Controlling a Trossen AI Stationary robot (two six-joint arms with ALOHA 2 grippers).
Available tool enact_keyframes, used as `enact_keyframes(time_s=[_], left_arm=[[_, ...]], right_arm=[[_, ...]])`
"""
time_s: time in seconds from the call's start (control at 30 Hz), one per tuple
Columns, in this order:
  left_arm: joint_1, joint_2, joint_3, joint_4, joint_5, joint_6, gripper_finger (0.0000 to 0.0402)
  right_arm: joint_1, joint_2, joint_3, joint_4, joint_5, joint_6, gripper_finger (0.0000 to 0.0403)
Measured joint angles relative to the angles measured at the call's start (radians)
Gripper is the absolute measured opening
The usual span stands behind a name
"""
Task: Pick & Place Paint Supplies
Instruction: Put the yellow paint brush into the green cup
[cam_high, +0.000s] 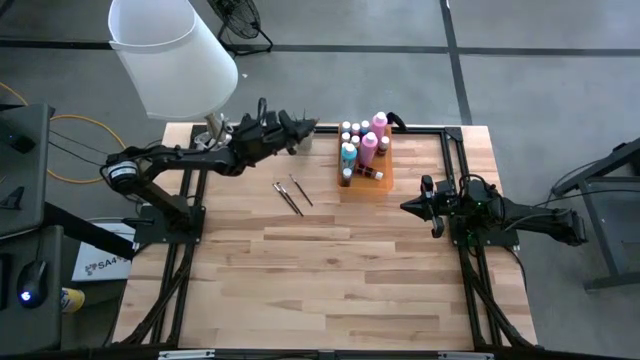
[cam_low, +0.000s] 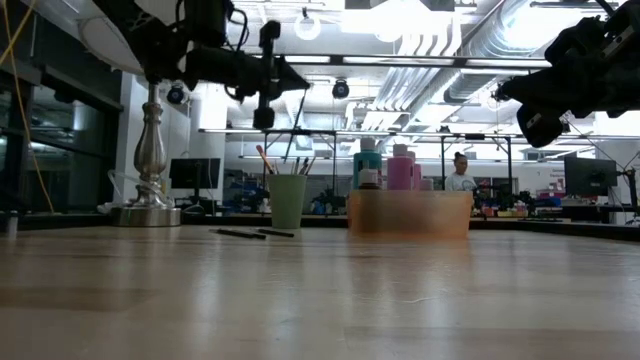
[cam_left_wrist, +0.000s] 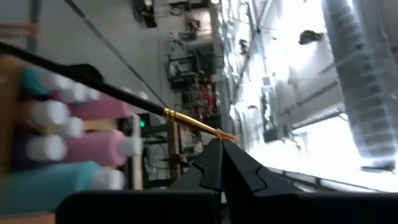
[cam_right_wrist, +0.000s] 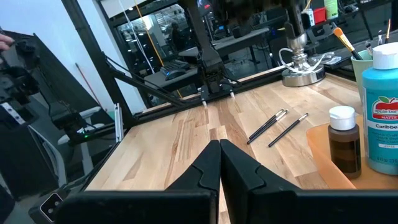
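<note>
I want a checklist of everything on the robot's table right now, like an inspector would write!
Surface: wooden table, mostly bare.
Job's things: paint bottles in an orange tray; loose paintbrushes on the wood; more brushes in a green cup.
Clutter: lamp at the far left corner.
End effectors: left end effector shut on a paintbrush, above the cup; right end effector shut, empty, near the tray.
Cables: yellow cable on the floor, left.
Surroundings: a person far behind.
</note>
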Motion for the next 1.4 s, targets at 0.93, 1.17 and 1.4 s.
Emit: enact_keyframes(time_s=[0.93,1.17,1.4], left_arm=[[0.1,0.096,-0.076,0.071,0.215,-0.142,0.0],[0.101,0.106,-0.076,0.055,0.214,-0.143,0.0],[0.136,0.108,-0.075,0.028,0.271,-0.11,0.0026]], right_arm=[[0.0,0.0,0.0,0.0,0.0,0.0,0.0002],[0.0,0.0,0.0,0.0,0.0,0.0,0.0002],[0.0,0.0,0.0,0.0,0.0,0.0,0.0002]])
